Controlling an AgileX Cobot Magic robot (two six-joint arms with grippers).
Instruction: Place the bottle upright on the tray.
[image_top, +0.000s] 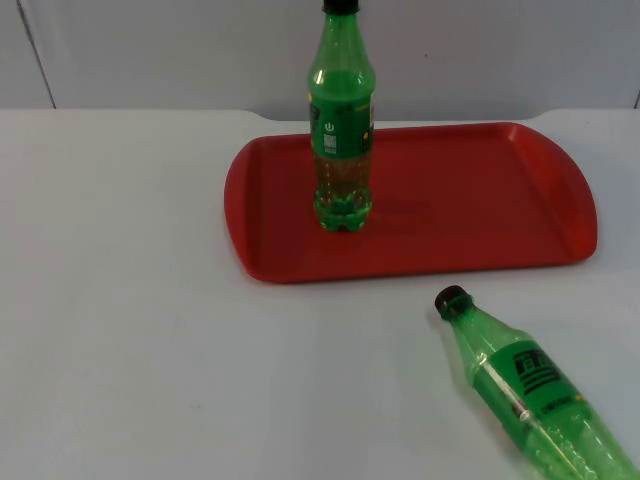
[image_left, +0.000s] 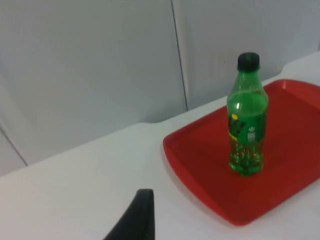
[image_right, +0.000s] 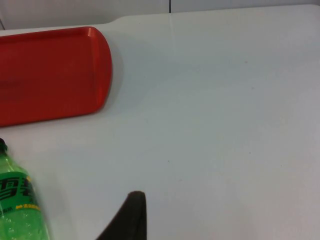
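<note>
On the flat red plastic tray (image_top: 480, 200), left part, one green plastic bottle with a black cap (image_top: 343, 140) stands upright. Near the tray's front edge, on the white table (image_top: 130, 330), a second green bottle (image_top: 530, 390) lies on its side, cap toward the tray. Finger state of both grippers: cannot tell.

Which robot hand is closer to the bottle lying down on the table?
Right. The right gripper hangs beside the lying bottle; the left gripper is moving on the near side of the tray, facing the standing bottle.
</note>
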